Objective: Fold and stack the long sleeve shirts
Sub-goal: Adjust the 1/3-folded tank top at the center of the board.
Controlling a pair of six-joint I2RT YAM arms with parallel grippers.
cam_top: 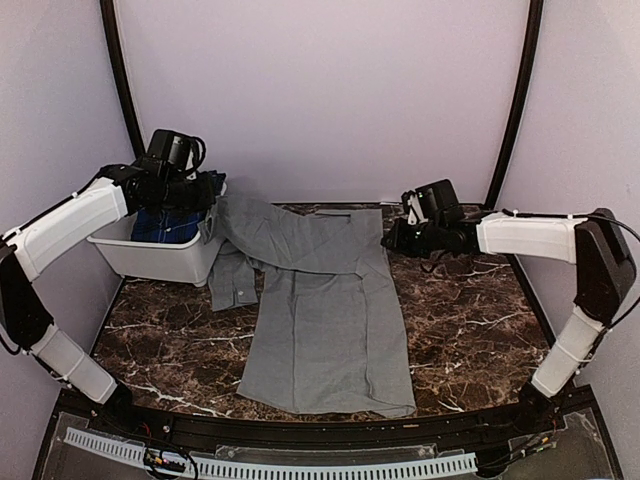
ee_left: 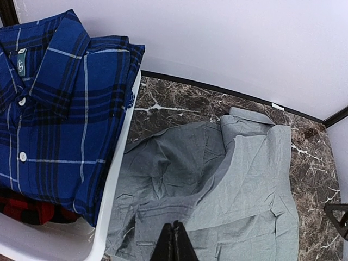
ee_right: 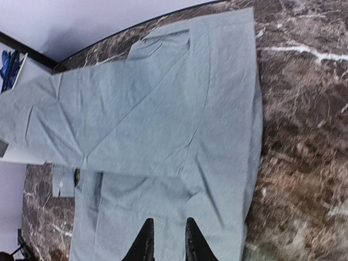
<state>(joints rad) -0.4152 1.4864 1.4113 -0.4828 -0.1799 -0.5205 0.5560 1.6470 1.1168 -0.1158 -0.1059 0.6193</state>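
Grey shirt [cam_top: 330,330] lengthwise, hem toward the arms — left hand [ee_left: 175,225] together, right hand [ee_right: 168,224] apart

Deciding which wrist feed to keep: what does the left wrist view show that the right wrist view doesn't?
Left wrist only: the plaid shirt's collar and buttons, red checked cloth beneath it in the white tub, the shut left gripper. Right wrist only: the right gripper up close, fingers parted over cloth. Both: the grey shirt on the marble table.
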